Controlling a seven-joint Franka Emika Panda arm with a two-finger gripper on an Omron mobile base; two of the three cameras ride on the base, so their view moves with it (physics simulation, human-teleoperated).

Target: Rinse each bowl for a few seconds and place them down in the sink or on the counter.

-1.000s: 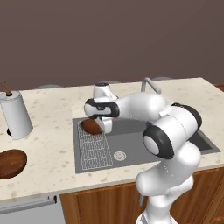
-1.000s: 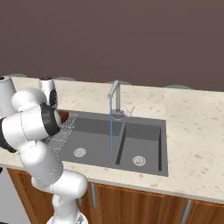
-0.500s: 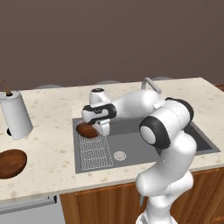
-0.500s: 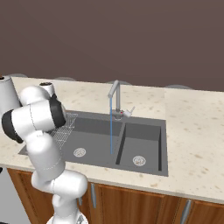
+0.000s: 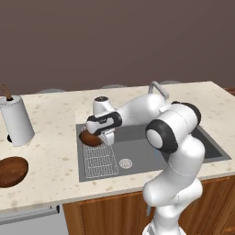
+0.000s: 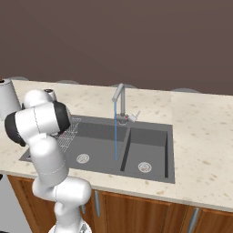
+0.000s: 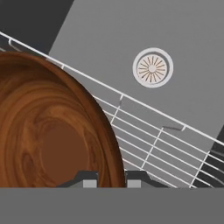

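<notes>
Gripper (image 5: pixel 102 136) was pinched nearly closed on the rim of one wooden bowl (image 5: pixel 90 138), held low over the wire grid (image 5: pixel 101 160) at the sink's (image 5: pixel 151 158) left end. Second bowl (image 5: pixel 12 171) sat near the counter's (image 5: pixel 50 142) left edge. Risk: thin rim grip could slip, and the faucet (image 6: pixel 118 97) stream ran well off to the right.

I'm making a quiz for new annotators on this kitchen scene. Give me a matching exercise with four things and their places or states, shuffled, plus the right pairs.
Things:
1. held bowl
2. second bowl
3. faucet
4. white cylinder

Places or states:
A. standing upright on the counter, far left
B. running a thin stream into the sink
C. pinched at its rim by the gripper above the wire grid
D. lying on the counter near its front edge

Pairs: 1-C, 2-D, 3-B, 4-A
</notes>
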